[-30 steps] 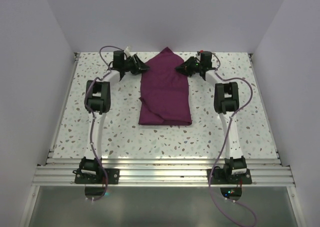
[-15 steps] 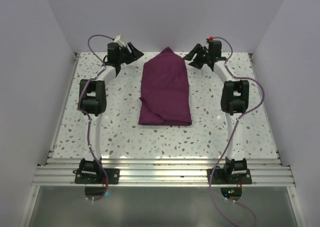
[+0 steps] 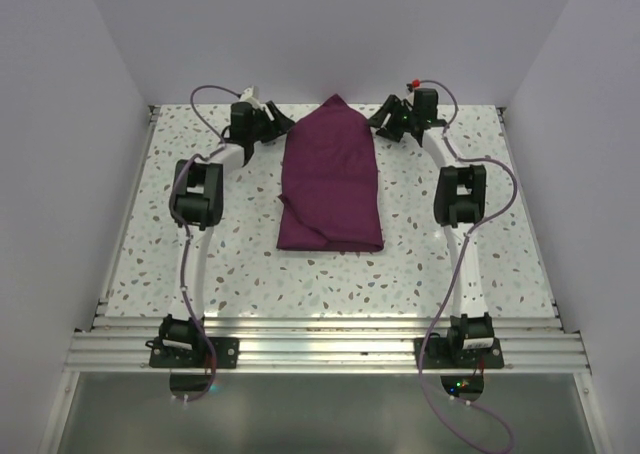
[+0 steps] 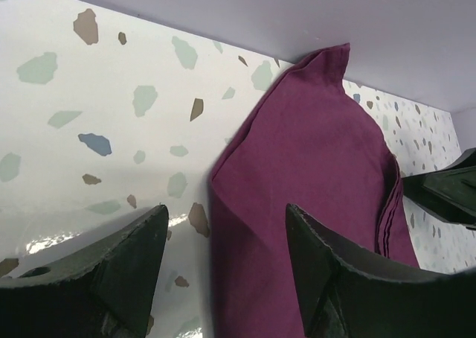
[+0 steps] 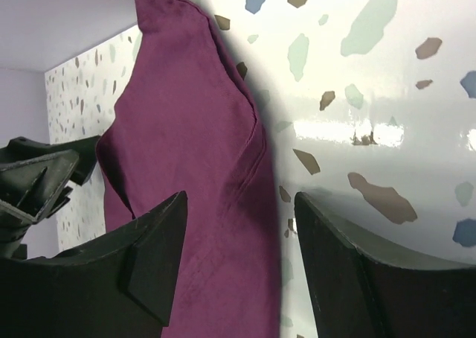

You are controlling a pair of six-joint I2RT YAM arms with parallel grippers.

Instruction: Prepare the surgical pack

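Observation:
The surgical pack (image 3: 330, 179) is a dark purple cloth folded into a long bundle in the middle of the table, its pointed far corner near the back wall. The tray, instruments and gauze are hidden. My left gripper (image 3: 278, 129) is open at the bundle's far left edge, its jaws straddling the cloth edge (image 4: 245, 226) without holding it. My right gripper (image 3: 380, 124) is open at the far right edge, jaws either side of the cloth edge (image 5: 245, 204). Each wrist view shows the other gripper across the cloth.
The speckled white table (image 3: 220, 254) has a back wall just behind the cloth's tip (image 3: 335, 100) and side walls left and right. A metal rail (image 3: 320, 339) runs along the near edge by the arm bases.
Both grippers held the cloth's far edges a second ago, then let go and swung outward and up. Now they have come back in to the edges, open.

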